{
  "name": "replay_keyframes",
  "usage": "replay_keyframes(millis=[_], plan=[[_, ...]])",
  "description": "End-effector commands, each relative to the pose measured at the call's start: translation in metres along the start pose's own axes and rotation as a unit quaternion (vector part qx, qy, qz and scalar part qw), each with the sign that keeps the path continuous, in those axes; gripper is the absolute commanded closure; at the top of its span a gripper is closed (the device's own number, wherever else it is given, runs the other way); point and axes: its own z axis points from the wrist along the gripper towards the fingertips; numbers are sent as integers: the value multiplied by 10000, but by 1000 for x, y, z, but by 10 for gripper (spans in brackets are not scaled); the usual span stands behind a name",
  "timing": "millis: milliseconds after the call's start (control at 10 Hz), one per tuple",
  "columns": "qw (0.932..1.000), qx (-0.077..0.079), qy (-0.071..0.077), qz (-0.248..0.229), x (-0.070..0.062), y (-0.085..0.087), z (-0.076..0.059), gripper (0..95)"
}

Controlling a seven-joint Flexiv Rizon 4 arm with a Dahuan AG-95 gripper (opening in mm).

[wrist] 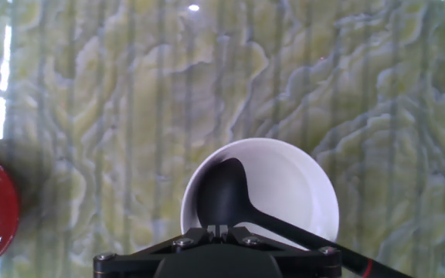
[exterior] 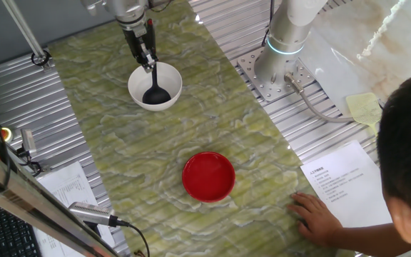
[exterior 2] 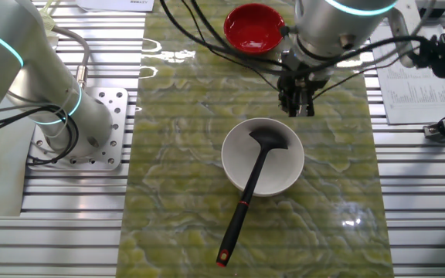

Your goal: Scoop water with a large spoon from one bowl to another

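The round plain white bowl (exterior 2: 263,157) stands on the green marbled tabletop (exterior 2: 184,193). The black long-handled ladle (exterior 2: 247,188) lies with its scoop inside this bowl; its handle leans over the rim and extends outward, and in the other fixed view its end sticks up in the air outside the bowl. The round glossy red bowl (exterior: 208,175) stands on the same tabletop, well apart from the white bowl. The two-finger gripper (exterior 2: 296,100) hangs high above the white bowl, apart from the ladle. A person's hand (exterior: 317,215) rests at the tabletop edge near the red bowl, beside a printed paper sheet (exterior: 345,180).
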Motion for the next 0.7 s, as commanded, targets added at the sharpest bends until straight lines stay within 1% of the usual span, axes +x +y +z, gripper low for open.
replay_keyframes(millis=[100,200,400,700], plan=[[10000,68,19,69,2,0,1,950],[9999,85,33,50,2,0,0,950],[10000,76,-19,53,2,0,1,950],[10000,66,1,37,3,0,2,950]])
